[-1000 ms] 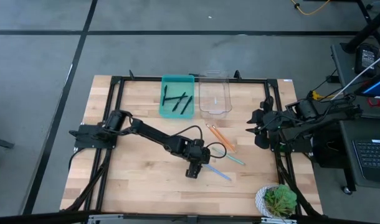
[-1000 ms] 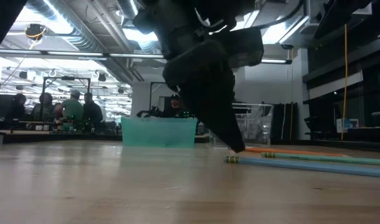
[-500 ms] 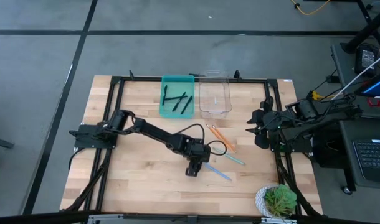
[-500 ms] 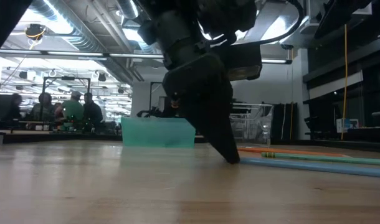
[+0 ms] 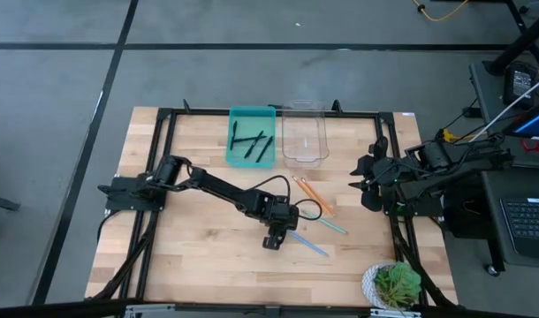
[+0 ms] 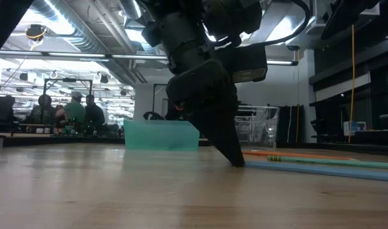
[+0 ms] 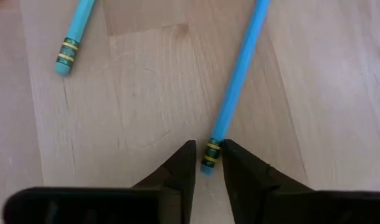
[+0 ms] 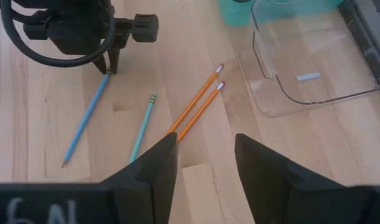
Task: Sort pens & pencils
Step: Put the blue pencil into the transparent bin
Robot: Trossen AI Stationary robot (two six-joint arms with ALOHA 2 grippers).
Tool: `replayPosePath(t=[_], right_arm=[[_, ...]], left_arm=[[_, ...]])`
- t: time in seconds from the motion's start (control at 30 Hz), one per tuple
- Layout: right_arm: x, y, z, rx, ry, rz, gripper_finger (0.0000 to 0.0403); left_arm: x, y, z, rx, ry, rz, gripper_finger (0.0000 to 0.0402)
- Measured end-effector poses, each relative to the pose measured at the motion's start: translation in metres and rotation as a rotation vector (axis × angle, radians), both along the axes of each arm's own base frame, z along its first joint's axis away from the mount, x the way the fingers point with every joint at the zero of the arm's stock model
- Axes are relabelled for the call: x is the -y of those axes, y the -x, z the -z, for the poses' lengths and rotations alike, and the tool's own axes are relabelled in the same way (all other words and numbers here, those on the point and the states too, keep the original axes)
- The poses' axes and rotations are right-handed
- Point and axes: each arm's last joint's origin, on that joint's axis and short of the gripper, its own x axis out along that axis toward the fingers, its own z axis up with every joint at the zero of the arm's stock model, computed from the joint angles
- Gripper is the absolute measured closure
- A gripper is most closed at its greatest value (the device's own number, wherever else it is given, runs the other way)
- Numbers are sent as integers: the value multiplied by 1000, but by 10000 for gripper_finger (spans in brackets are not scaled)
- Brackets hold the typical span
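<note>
**Operator:** Where do my jaws stand?

**Spotter:** Your left gripper (image 7: 207, 163) has its jaws drawn narrow around the eraser end of one light-blue pencil (image 7: 235, 84), fingertips (image 6: 235, 158) down at the tabletop (image 5: 190, 252). Whether they actually pinch it you cannot tell; a thin gap shows on each side. Your right gripper (image 8: 205, 158) waits above the table's right part, jaws apart, holding nothing.

**Operator:** What room do I have around that pencil?

**Spotter:** Bare wood lies on the side away from the other pencils. The second light-blue pencil (image 8: 142, 127) lies near it, well apart from the jaws, and beyond that the orange pair (image 8: 196, 107) lies side by side, nearly touching. The clear bin (image 5: 304, 134) sits farther beyond the pair, with the teal bin (image 5: 251, 135) touching its side.

**Operator:** Count them for me.

**Spotter:** Four pencils, two light blue and two orange, all on the wood. The pens (image 5: 252, 141) lie in the teal bin; you can make out about four, overlapping, so the count is unsure. A potted plant (image 5: 395, 284) sits at the table's near corner.
</note>
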Motion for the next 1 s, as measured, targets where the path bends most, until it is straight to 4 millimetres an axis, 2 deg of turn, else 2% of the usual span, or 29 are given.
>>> replayPosePath(t=[0.2, 0.33, 0.63, 0.77, 1.0], right_arm=[[0, 0, 0, 0, 0, 0, 241], [0, 0, 0, 0, 0, 0, 241], [0, 0, 0, -1, 0, 0, 241], [0, 0, 0, -1, 0, 0, 241], [0, 0, 0, -1, 0, 0, 241]], left_arm=[[5, -1, 16, -31, -2, 15, 372], [6, -2, 20, -32, 7, -28, 392], [4, -1, 7, 6, -13, -59, 398], [4, -1, 7, 10, -16, -66, 399], [5, -7, -2, 15, -31, -69, 399]])
